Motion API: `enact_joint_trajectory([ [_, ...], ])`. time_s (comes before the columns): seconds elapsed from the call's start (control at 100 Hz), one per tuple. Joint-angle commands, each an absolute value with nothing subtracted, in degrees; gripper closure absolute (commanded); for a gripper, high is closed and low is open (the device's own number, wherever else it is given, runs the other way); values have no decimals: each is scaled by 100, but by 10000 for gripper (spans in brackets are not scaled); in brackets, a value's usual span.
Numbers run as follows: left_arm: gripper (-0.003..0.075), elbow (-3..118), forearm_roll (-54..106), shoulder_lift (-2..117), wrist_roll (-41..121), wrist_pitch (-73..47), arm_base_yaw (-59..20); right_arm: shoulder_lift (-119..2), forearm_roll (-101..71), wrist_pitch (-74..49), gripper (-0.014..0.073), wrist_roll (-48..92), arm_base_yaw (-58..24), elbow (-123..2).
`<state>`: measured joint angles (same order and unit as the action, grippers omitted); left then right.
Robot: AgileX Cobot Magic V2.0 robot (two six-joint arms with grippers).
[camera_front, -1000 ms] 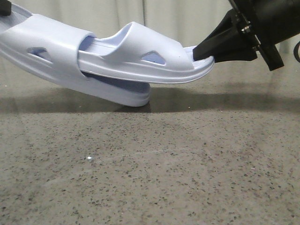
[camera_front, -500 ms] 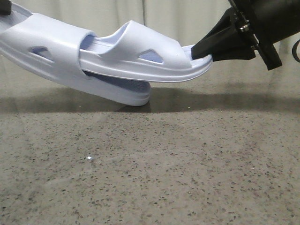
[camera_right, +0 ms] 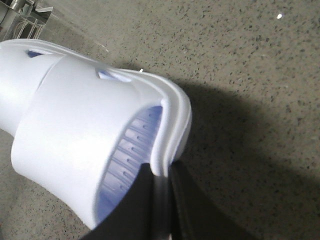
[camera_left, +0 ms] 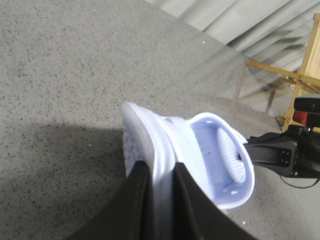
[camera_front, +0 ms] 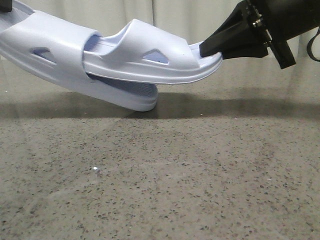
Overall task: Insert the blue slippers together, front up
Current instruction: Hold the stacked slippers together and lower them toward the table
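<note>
Pale blue slippers (camera_front: 100, 65) hang nested above the speckled table (camera_front: 160, 180), one pushed under the other's strap. Left gripper pinches the inner slipper's end; right gripper pinches the outer slipper's edge.

The blue slippers (camera_front: 100, 65) are hanging nested in mid-air. One is sliding heel-first under the other's strap. Both are tilting, soles down.

Left hand (camera_front: 204, 49) pinches upper slipper (camera_front: 150, 60) nested in lower slipper (camera_front: 60, 60).
</note>
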<state>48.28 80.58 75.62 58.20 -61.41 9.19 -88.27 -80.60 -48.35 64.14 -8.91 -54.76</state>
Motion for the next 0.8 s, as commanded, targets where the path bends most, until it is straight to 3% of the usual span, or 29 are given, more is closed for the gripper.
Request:
enact_joint_trajectory([
  [0.0,705,4979,8695,7439,5858,-7257,737,-8621,-8558,-5990,700,6548,-1096,-5686],
  [0.2,705,4979,8695,7439,5858,-7257,737,-8621,-8452,-5966,697,6548,-1072,-5686],
  [0.44,705,4987,8669,7439,5868,-7217,760,-8621,-8266,-6153,564,6469,-674,-5686],
  [0.79,705,4987,8414,7439,5868,-6679,760,-8458,-8266,-7078,564,6469,521,-5692],
])
